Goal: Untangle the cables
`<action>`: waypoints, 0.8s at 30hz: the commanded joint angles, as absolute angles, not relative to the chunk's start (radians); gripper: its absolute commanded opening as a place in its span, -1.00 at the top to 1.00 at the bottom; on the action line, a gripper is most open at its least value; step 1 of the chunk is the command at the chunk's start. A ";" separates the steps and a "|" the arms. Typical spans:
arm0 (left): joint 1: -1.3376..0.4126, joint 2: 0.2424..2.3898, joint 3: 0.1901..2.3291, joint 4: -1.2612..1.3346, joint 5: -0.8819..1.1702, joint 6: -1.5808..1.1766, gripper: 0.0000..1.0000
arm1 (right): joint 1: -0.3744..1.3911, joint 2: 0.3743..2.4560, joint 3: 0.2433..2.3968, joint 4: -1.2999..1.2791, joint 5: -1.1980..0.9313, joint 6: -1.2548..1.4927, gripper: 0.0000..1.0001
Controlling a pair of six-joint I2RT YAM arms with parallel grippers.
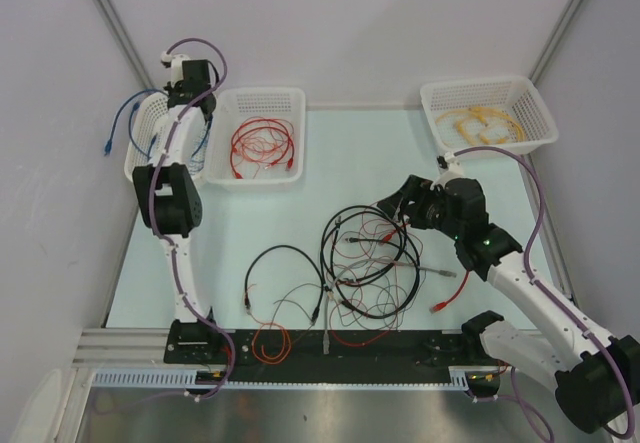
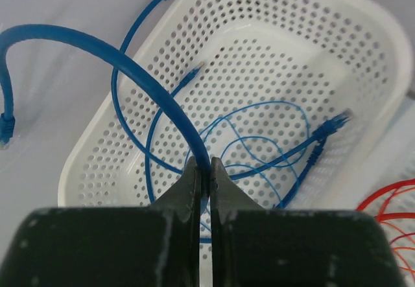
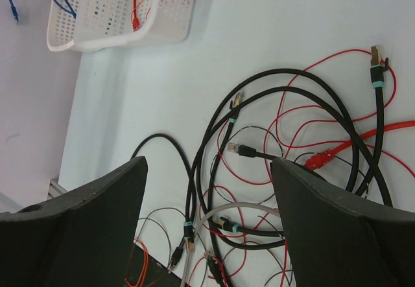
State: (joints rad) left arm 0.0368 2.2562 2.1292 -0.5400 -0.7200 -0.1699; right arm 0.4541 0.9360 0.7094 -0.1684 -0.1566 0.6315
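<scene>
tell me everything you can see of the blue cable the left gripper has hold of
The blue cable is round and smooth, with what looks like a flexible plastic jacket. The shut fingers of the left gripper pinch it. From the grip it arches up and to the left in one curve, then drops to a blue plug end hanging free outside the white perforated basket. Thinner blue cables lie looped in the basket beneath it. Whether it joins them past the fingers is hidden.

The left arm (image 1: 172,188) hides most of the basket (image 1: 143,123) with the blue cable (image 2: 97,44). The far pale coil (image 1: 485,123), perhaps cable, is too small to tell.
</scene>
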 commanded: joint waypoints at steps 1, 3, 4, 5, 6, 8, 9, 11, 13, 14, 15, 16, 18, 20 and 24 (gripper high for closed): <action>-0.028 2.155 2.115 -0.413 -0.761 -0.101 1.00 | 0.456 0.934 0.744 -0.141 -0.158 0.620 -0.65; -0.044 2.169 2.123 -0.429 -0.758 -0.123 1.00 | 0.457 0.940 0.744 -0.140 -0.158 0.620 -0.65; -0.049 2.171 2.117 -0.439 -0.755 -0.133 1.00 | 0.459 0.942 0.744 -0.138 -0.156 0.618 -0.65; -0.055 2.174 2.109 -0.434 -0.753 -0.147 1.00 | 0.459 0.943 0.744 -0.135 -0.156 0.618 -0.65; -0.064 2.174 2.082 -0.428 -0.749 -0.150 1.00 | 0.459 0.945 0.744 -0.132 -0.156 0.618 -0.65; -0.066 2.178 2.056 -0.408 -0.744 -0.164 1.00 | 0.462 0.945 0.744 -0.136 -0.156 0.617 -0.65; -0.064 2.187 2.057 -0.408 -0.749 -0.167 1.00 | 0.460 0.943 0.744 -0.140 -0.158 0.617 -0.65; -0.060 2.207 2.083 -0.420 -0.762 -0.170 1.00 | 0.459 0.940 0.744 -0.146 -0.158 0.615 -0.65; -0.041 2.227 2.100 -0.434 -0.769 -0.178 1.00 | 0.459 0.942 0.745 -0.150 -0.156 0.615 -0.65; -0.034 2.230 2.102 -0.434 -0.765 -0.184 1.00 | 0.459 0.943 0.744 -0.149 -0.156 0.615 -0.65; -0.020 2.235 2.106 -0.431 -0.759 -0.184 1.00 | 0.459 0.949 0.744 -0.149 -0.156 0.615 -0.65; -0.014 2.241 2.111 -0.431 -0.755 -0.183 1.00 | 0.457 0.953 0.744 -0.149 -0.155 0.615 -0.65; -0.006 2.267 2.140 -0.434 -0.752 -0.163 1.00 | 0.457 0.962 0.744 -0.141 -0.155 0.614 -0.65; -0.006 2.279 2.148 -0.430 -0.749 -0.149 1.00 | 0.459 0.968 0.744 -0.140 -0.152 0.614 -0.65; -0.006 2.312 2.160 -0.440 -0.726 -0.164 1.00 | 0.460 0.979 0.744 -0.140 -0.147 0.609 -0.65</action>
State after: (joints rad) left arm 0.0010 2.2807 2.0995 -0.4438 -0.7311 -0.1596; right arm 0.4564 0.9722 0.7094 -0.1661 -0.1570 0.6296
